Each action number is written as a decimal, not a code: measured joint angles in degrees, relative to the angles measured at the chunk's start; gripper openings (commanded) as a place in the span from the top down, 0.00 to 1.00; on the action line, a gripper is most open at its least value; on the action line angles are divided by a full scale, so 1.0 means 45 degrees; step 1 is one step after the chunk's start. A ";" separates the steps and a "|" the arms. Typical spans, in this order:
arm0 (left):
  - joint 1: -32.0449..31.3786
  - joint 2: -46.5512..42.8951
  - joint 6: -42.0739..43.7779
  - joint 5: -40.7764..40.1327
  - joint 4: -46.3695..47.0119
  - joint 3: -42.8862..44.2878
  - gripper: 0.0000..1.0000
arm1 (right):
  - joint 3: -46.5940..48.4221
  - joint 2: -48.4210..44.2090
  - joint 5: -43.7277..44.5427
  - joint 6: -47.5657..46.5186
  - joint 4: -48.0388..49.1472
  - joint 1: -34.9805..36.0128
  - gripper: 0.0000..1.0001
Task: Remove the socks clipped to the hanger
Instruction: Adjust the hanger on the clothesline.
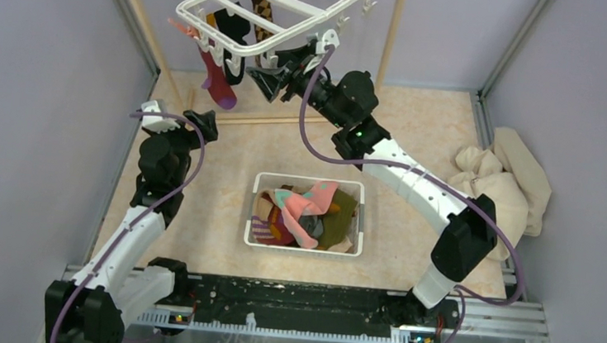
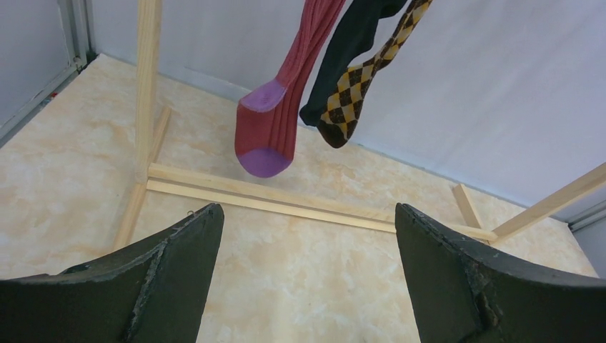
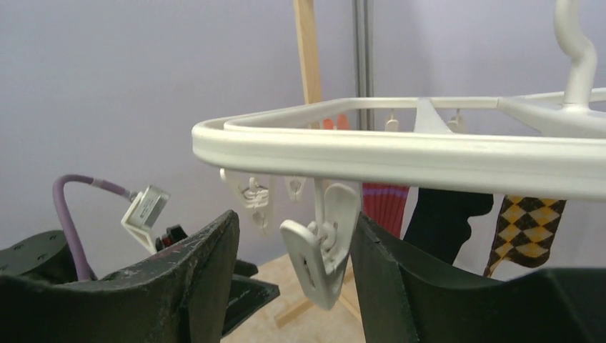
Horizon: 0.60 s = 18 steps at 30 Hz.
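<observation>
My left end effector (image 1: 195,122) is wide open, empty, above the desk (image 1: 228,144). Up and right of it, maroon sock (image 2: 268,121), black sock (image 2: 350,50) and argyle sock (image 2: 355,93) hang clipped to the white hanger (image 3: 429,153). My right end effector (image 3: 293,225) sits partly open around a dangling clip (image 3: 318,257) on the rim, no grip visible. Other socks (image 1: 305,213) lie in the white basket (image 1: 309,180).

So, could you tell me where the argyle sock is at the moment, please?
In the top view, the argyle sock hangs from the hanger at the back left, just right of the black sock and the maroon sock.
</observation>
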 measured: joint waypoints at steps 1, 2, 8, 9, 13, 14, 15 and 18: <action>0.0000 -0.0010 0.0015 0.0000 -0.0049 0.0015 0.05 | 0.0087 0.0097 0.0068 0.0010 0.0078 0.0000 0.50; -0.0005 -0.0015 0.0019 0.0000 -0.0083 0.0039 0.05 | 0.0131 0.0175 0.0151 0.0015 0.0151 0.0000 0.55; -0.0010 -0.0019 0.0073 0.0024 -0.0136 0.0209 0.05 | 0.0141 0.0379 0.0607 -0.0044 0.0321 -0.0005 0.83; -0.0010 -0.0019 0.0083 0.0034 -0.0151 0.0228 0.05 | 0.0141 0.0379 0.0680 -0.0029 0.0403 -0.0005 0.84; -0.0010 -0.0019 0.0121 0.0053 -0.0170 0.0355 0.05 | 0.0126 0.0374 0.0865 0.0000 0.0695 -0.0092 0.85; -0.0010 -0.0019 0.0121 0.0058 -0.0160 0.0379 0.05 | 0.0117 0.0374 0.0894 0.0015 0.0763 -0.0131 0.85; -0.0010 -0.0019 0.0121 0.0063 -0.0160 0.0389 0.05 | 0.0058 0.0364 0.0913 0.0044 0.0874 -0.0209 0.85; -0.0015 -0.0019 0.0121 0.0097 -0.0175 0.0389 0.05 | -0.0209 0.0238 0.0913 0.0277 0.1010 -0.0563 0.85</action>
